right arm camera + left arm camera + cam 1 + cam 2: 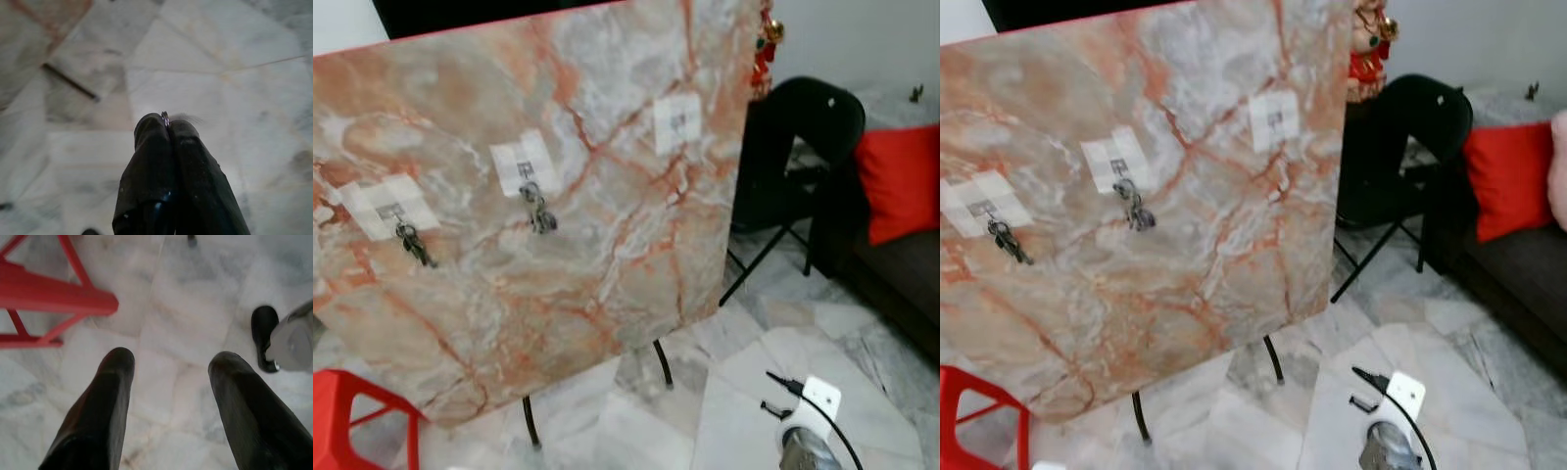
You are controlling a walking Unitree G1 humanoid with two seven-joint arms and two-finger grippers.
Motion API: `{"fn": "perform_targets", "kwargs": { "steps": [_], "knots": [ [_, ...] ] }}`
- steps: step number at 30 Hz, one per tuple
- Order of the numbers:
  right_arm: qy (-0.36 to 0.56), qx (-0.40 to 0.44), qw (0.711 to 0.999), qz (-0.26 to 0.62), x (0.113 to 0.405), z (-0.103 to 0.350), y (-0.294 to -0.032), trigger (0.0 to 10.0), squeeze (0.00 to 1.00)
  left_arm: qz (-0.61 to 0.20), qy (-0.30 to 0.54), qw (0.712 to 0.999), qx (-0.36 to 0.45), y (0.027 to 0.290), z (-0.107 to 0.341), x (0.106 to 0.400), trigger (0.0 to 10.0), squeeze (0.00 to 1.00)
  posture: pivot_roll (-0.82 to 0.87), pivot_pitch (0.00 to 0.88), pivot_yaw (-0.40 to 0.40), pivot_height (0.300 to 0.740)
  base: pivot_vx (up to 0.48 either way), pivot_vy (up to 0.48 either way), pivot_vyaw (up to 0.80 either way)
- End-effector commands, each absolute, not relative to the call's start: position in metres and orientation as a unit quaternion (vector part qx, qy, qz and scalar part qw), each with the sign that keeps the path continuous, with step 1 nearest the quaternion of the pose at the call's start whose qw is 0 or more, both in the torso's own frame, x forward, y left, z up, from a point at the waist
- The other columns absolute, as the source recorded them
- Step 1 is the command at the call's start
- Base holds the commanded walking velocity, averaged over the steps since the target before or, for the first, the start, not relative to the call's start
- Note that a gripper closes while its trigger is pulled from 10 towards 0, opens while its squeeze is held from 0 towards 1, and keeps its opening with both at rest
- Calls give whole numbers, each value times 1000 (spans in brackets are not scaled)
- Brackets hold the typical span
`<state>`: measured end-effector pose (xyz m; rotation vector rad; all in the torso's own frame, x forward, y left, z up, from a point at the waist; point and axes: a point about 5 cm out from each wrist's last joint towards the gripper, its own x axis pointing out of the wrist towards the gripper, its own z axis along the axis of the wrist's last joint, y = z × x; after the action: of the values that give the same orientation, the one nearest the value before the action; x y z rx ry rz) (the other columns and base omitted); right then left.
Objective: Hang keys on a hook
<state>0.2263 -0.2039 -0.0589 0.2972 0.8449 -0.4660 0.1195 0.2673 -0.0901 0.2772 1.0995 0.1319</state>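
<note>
The keys [165, 117] show as no more than a sliver of metal ring peeping out at the tips of the right gripper [167, 128], whose two fingers are pressed tight together on it; the pinch is at the very ends, probably so the ring stays free to slip over a hook. How the keys hang below the ring, or which way their long axis runs, cannot be told. That gripper sits low, down toward the marble floor [862, 392], below and to the right of the tilted marble board [607, 255]. On the board are three taped hook patches: the left hook [389, 211] and the middle hook [524, 168] each carry a hanging bunch, while the right hook [678, 122] looks bare, so it is likely the target. The left gripper [168, 369] hangs idle with its fingers spread wide and nothing between them, near a red stool [44, 298] below the board's lower left corner.
</note>
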Motion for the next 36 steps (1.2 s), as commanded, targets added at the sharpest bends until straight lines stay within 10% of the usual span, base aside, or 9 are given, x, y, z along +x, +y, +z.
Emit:
{"fn": "perform_targets", "kwargs": {
  "steps": [1, 27, 36],
  "knots": [
    [402, 147, 878, -214, 230, -58, -198, 10000, 0, 72, 523, 838, 136, 274, -88, 118, 10000, 0, -61, 0, 45, 740, 330, 0, 0],
    [350, 160, 896, -223, 215, -61, -213, 10000, 0, 76, 529, 835, 133, 275, -89, 114, 10000, 0, -40, 0, 34, 740, 211, 0, 217],
    [169, -62, 940, -290, 248, -9, -242, 10000, 0, 82, 527, 836, 134, 276, -89, 112, 10000, 0, -35, 0, 28, 740, 0, 0, 0]
  ]
}}
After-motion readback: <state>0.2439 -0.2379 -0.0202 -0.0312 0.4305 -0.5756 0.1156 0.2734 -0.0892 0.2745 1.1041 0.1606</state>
